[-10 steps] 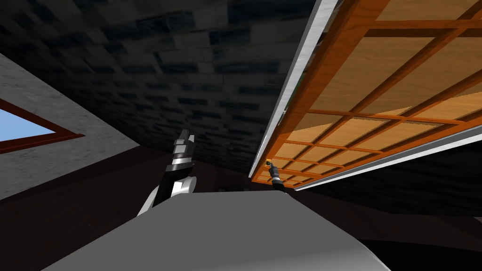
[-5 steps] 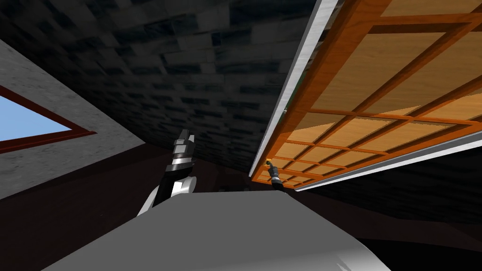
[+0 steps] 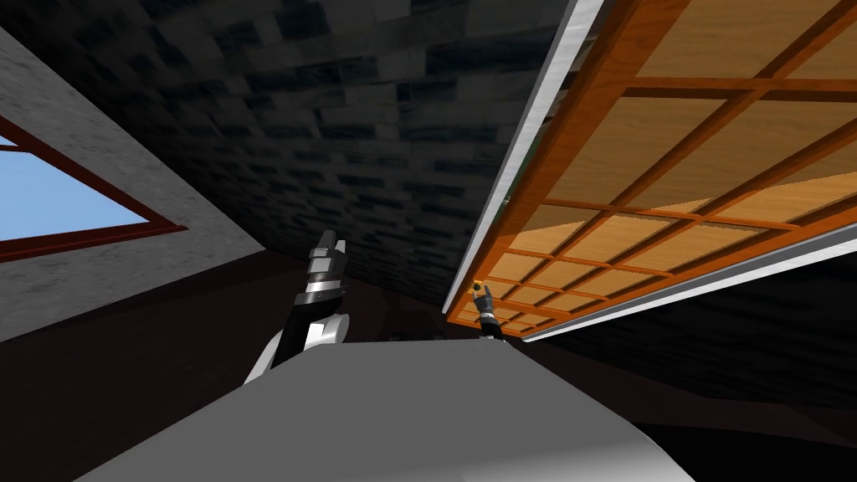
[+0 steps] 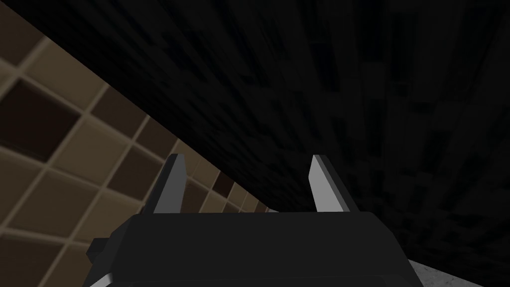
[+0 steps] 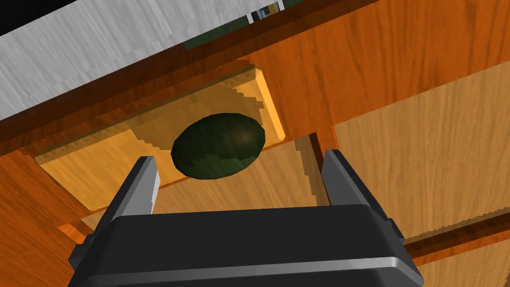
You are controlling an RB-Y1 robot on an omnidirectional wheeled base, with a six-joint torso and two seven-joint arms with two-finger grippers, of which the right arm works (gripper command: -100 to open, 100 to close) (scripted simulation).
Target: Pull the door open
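An orange wooden lattice door (image 3: 669, 151) fills the right of the head view, slanted with the camera. My right gripper (image 3: 479, 294) is at its near edge. In the right wrist view the dark green round knob (image 5: 218, 145) sits on a pale wooden backplate (image 5: 94, 164). My right gripper (image 5: 239, 158) stands open there, its fingers (image 5: 145, 182) either side of the knob and clear of it. My left gripper (image 3: 328, 249) is raised to the left, away from the door. In its wrist view it (image 4: 246, 158) is open and holds nothing.
A light grey frame strip (image 3: 536, 142) runs along the door's edge. A dark brick wall (image 3: 377, 125) stands ahead. At the left, a grey wall holds a window (image 3: 59, 209) with a red-brown frame. The floor below is dark.
My right gripper's fingers have spread apart at the knob. The whole head view has shifted a little, so my head or base has turned. My left arm has not moved.
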